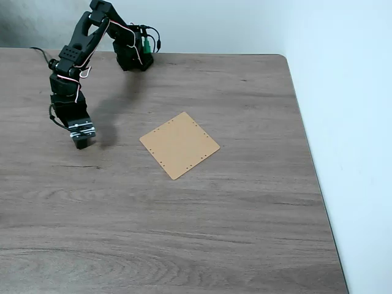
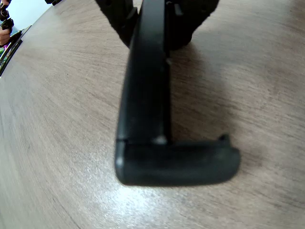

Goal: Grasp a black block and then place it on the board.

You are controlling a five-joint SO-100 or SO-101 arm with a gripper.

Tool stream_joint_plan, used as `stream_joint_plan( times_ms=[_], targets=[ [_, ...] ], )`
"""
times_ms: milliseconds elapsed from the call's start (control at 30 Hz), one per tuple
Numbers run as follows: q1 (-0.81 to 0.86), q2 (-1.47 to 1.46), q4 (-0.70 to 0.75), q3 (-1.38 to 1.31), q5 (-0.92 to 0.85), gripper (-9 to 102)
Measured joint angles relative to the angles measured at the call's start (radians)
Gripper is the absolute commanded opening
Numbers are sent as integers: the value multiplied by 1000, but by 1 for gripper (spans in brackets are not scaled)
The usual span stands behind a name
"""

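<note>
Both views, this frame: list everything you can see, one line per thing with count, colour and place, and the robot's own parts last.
board: one, tan, flat on the table near its middle in the fixed view, turned like a diamond, small holes along its edges, nothing on it.
black block: one, matte black, lying crosswise at the gripper's tip in the wrist view, close to or on the tabletop; whether it is gripped cannot be told.
table: one, grey-brown wood grain, bearing the board and the arm.
arm: one, black with white wires, base at the table's far edge, bent down to the left of the board in the fixed view.
gripper: one, black, low over the table, apart from the board.
</note>
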Motion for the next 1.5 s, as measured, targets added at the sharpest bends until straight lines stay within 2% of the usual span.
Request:
stream_joint_plan(
  times_ms=[300,500,933,1300,1500],
  targets=[
    [-14,11,25,2,55,0],
    [-94,137,81,20,241,0],
    [-460,344,49,138,962,0],
    [-713,348,-74,144,1554,0],
    [-824,333,-163,163,1795,0]
  ],
)
